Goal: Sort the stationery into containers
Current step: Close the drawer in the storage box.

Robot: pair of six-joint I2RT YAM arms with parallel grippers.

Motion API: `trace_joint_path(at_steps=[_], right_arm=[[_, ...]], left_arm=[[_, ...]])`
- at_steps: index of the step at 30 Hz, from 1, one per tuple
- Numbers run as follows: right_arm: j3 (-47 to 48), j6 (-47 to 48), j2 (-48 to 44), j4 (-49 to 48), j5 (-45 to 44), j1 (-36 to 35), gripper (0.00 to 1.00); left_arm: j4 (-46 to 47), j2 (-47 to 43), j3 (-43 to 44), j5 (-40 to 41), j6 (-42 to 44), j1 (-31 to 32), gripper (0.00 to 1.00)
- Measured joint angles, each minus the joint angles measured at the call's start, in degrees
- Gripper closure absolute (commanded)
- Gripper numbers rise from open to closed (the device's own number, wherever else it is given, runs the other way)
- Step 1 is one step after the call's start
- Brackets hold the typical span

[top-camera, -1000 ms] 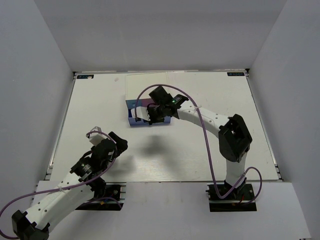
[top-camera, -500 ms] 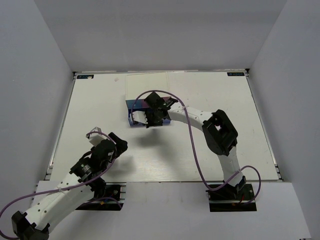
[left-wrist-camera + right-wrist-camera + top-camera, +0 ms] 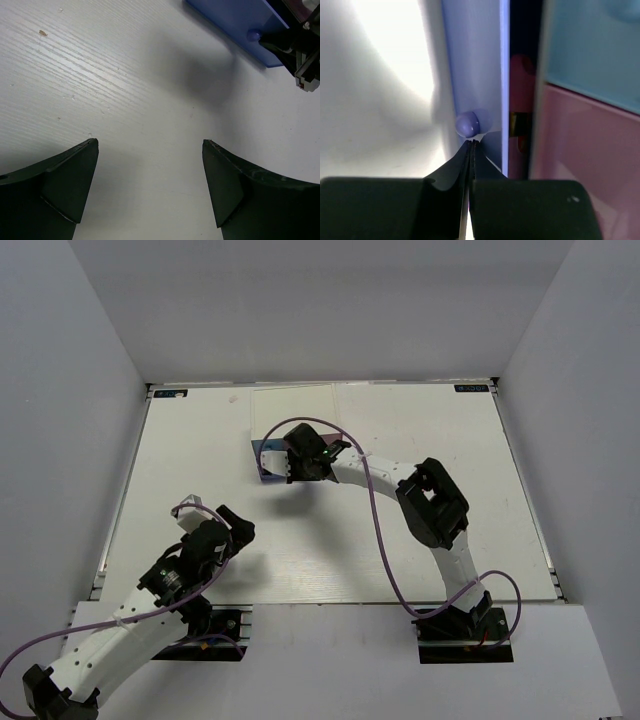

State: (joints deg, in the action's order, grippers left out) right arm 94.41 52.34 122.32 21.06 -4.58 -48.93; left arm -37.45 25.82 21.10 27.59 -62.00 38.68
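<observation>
**A:** Which step is this?

**B:** Closing up, I'd judge. The right claw, pinched shut on nothing, has its tips against the darker blue drawer just under its knob. The drawer stands ajar from the white cabinet, with a pink item inside.

**A:** And next?

**B:** A straight push until it sits flush. The left claw gapes wide, empty, above the desk.

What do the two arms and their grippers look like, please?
Both arms, left arm and right arm, have white links, black joints and black bases, each trailed by a purple cable. The left gripper and right gripper have dark, tapering fingers. A small green light glows on the right wrist.
</observation>
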Motion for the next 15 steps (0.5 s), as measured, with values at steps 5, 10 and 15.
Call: trace_joint_path(at_steps=[5, 10, 15], right_arm=[[0.0, -0.8, 0.2, -2.9, -2.8, 0.0, 0.94], [0.0, -0.9, 1.4, -5.7, -5.0, 0.0, 0.94], [0.0, -1.0, 2.1, -6.8, -6.8, -0.2, 0.94]], left_arm=[[0.1, 0.4, 0.0, 0.0, 0.0, 0.0, 0.05], [0.1, 0.5, 0.0, 0.0, 0.0, 0.0, 0.05], [0.1, 0.5, 0.0, 0.0, 0.0, 0.0, 0.05]])
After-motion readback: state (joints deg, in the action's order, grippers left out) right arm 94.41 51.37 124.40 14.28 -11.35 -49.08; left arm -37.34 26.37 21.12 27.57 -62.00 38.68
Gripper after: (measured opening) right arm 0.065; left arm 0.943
